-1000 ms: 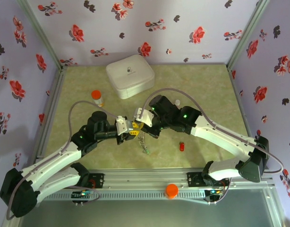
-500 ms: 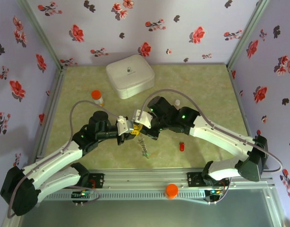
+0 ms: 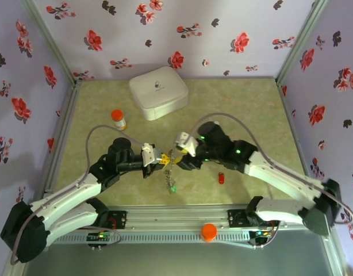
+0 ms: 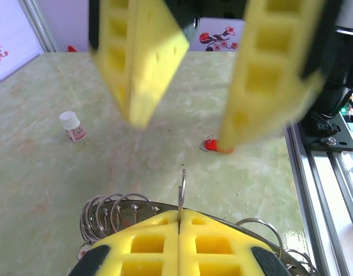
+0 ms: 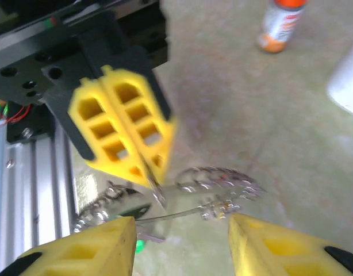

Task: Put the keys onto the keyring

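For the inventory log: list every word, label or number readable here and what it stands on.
No text can be read.
White case: small dark mark on the lid, too small to read.
Orange-capped bottle: label blurred, unreadable.
Small white-capped bottle: reddish label, too small to read.

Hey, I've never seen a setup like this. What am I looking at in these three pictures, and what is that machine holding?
These are two robot arms bolted at the near edge of a green table. One picture looks down from above and behind them. The other two come from small cameras on each wrist, so that arm's own yellow fingers loom large at the bottom. The left gripper is shut on the keyring, a thin metal ring that hangs from it. The right gripper stands open right beside it, holding nothing. On the table lie a white case, an orange-capped pill bottle and a small red key.
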### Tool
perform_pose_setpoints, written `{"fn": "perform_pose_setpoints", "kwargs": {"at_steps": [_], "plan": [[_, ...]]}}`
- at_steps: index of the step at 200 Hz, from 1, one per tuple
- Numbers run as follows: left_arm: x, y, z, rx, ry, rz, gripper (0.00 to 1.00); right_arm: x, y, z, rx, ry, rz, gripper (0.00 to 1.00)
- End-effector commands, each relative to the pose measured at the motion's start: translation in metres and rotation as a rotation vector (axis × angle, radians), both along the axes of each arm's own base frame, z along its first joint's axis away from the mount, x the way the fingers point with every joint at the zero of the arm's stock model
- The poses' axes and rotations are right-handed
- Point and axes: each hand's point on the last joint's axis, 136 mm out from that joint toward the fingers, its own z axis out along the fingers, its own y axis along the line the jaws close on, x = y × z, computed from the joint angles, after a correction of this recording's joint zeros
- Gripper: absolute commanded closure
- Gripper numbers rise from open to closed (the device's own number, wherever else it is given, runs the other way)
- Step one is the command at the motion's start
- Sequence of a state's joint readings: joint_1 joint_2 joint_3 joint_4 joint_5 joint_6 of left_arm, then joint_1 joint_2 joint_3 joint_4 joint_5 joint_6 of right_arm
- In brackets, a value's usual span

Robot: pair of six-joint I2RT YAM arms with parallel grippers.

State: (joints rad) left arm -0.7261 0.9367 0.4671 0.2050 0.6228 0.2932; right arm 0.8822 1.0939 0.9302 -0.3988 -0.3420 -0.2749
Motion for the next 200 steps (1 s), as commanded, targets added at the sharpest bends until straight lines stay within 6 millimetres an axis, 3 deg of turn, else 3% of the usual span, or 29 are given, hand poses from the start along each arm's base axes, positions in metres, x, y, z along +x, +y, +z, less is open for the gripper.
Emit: {"fn": "perform_pose_setpoints", "kwargs": {"at_steps": [1, 67, 109, 165, 200], "plan": [[-0.001, -0.003, 0.022, -0.096, -0.085, -0.021, 1.0, -0.004, 0.002, 0.015, 0.159, -0.105, 0.033, 0.55], [-0.004, -0.002, 0.022, -0.128, -0.136, -0.037, 1.0, -0.016, 0.016, -0.009, 0.178, -0.233, 0.142, 0.64], [-0.006, -0.002, 0.025, -0.138, -0.14, -0.042, 1.0, -0.015, 0.021, -0.008, 0.191, -0.251, 0.146, 0.74], [-0.01, -0.003, 0.028, -0.159, -0.151, -0.06, 1.0, -0.015, 0.026, -0.009, 0.19, -0.259, 0.156, 0.77], [-0.011, -0.002, 0.028, -0.163, -0.154, -0.063, 1.0, -0.017, 0.03, -0.004, 0.211, -0.26, 0.17, 0.86]]}}
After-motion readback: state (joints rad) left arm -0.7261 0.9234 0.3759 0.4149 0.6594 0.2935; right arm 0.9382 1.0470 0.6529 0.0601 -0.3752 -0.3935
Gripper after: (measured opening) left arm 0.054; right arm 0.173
